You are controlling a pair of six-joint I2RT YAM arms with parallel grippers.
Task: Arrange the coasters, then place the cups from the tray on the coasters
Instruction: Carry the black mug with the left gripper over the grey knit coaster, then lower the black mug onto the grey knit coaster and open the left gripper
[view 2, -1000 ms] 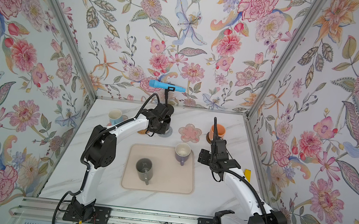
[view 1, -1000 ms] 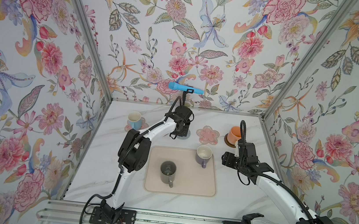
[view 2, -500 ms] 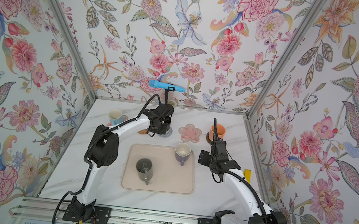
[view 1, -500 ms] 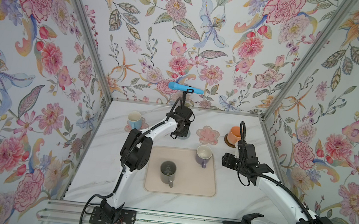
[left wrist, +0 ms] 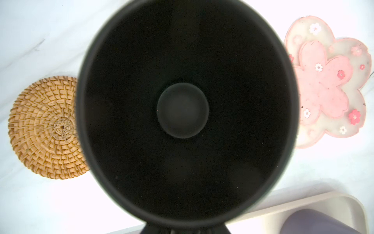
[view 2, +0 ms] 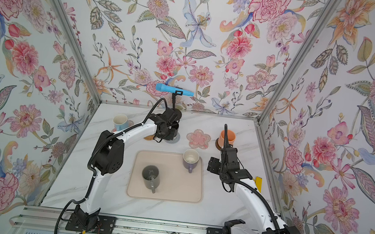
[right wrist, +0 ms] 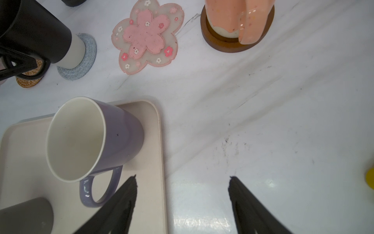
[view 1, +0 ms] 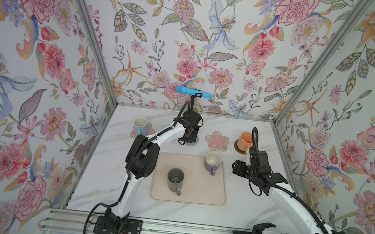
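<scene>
Light blue mug (view 1: 140, 125), black mug (right wrist: 40, 34) and orange mug (view 1: 245, 139) sit on coasters (right wrist: 87, 52); grey mug (view 1: 175, 179) and purple mug (view 1: 212, 162) await transfer from tray (view 1: 197, 190). Right gripper (right wrist: 182, 180) spread wide, empty; left gripper (view 1: 188, 134) fingers hidden, state undeterminable.

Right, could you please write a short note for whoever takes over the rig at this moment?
Left hand: at the black mug, which stands on the grey mat; whether it grips cannot be told.
Right hand: open, empty, beside the tray.
Done: blue mug on the back-left pink mat; orange mug on the brown mat.
To do: purple mug and grey mug, both on the tray, go to the free pink mat and the straw mat.
</scene>
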